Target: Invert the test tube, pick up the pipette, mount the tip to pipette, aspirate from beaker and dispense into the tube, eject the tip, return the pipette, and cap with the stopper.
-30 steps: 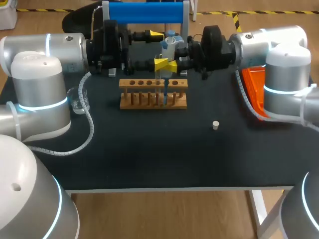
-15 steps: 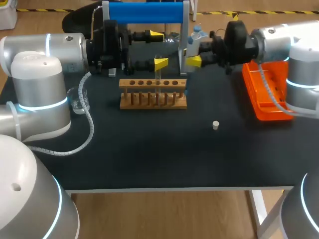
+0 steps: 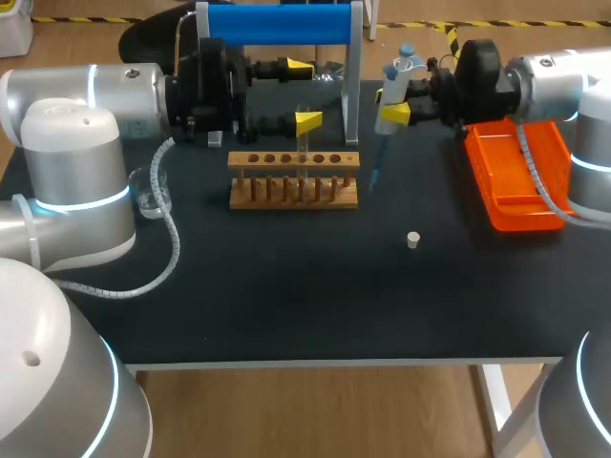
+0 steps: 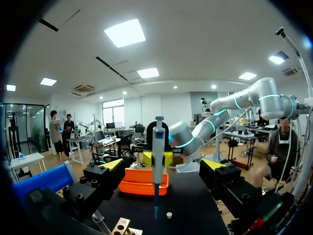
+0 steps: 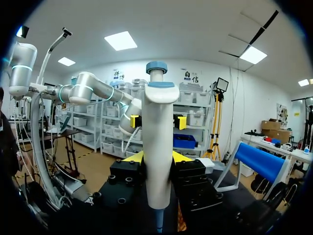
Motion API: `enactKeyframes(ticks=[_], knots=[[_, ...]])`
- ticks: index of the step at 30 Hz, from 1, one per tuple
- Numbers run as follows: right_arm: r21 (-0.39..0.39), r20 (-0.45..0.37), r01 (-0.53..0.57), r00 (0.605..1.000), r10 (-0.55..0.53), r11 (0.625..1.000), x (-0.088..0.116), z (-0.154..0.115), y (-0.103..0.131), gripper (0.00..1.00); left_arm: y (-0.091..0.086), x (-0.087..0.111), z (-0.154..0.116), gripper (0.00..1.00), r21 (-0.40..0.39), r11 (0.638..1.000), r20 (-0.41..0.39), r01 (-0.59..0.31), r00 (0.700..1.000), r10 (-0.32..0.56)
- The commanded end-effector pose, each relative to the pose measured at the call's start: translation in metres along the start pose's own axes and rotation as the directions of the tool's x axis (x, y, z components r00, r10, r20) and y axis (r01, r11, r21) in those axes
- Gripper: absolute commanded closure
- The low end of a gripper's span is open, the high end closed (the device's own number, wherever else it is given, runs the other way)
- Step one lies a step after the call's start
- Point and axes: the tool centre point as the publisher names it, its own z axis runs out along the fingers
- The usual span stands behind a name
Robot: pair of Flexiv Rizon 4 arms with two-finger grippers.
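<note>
My right gripper (image 3: 393, 103) is shut on a white pipette (image 3: 395, 84) with a blue tip (image 3: 374, 174), held upright above the table just right of the wooden rack (image 3: 294, 179). In the right wrist view the pipette (image 5: 159, 147) stands between the yellow fingers (image 5: 134, 157). A clear test tube (image 3: 304, 143) stands upright in the rack. My left gripper (image 3: 304, 93) is open behind the rack, beside the tube's top. The left wrist view shows the pipette (image 4: 158, 161) ahead of its open gripper (image 4: 162, 165). A small white stopper (image 3: 412, 239) lies on the table.
An orange tray (image 3: 516, 186) sits at the right under my right arm. A glass beaker (image 3: 153, 191) stands at the left near my left arm. A blue-topped stand (image 3: 280, 24) is at the back, behind the rack.
My right arm has carried the pipette from over the tube in the rack to the right, towards the orange tray. The left arm has stayed still.
</note>
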Motion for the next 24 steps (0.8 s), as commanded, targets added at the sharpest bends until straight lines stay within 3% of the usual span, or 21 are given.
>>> enactKeyframes(ticks=[1,12,24], knots=[[0.002,0.000,0.000,1.000,0.000,1.000,0.000,-0.001,0.001,1.00,0.001,-0.001,0.001,0.00,0.001,1.000,-0.001,-0.001,1.000,0.001],[0.002,0.000,0.000,1.000,0.000,1.000,0.000,-0.001,0.001,1.00,0.001,-0.001,0.001,0.00,0.001,1.000,-0.001,-0.001,1.000,0.001],[0.029,-0.018,0.014,1.000,-0.014,0.999,-0.006,-0.088,0.016,1.00,0.001,-0.001,0.001,0.00,0.001,1.000,-0.001,-0.001,1.000,0.001]])
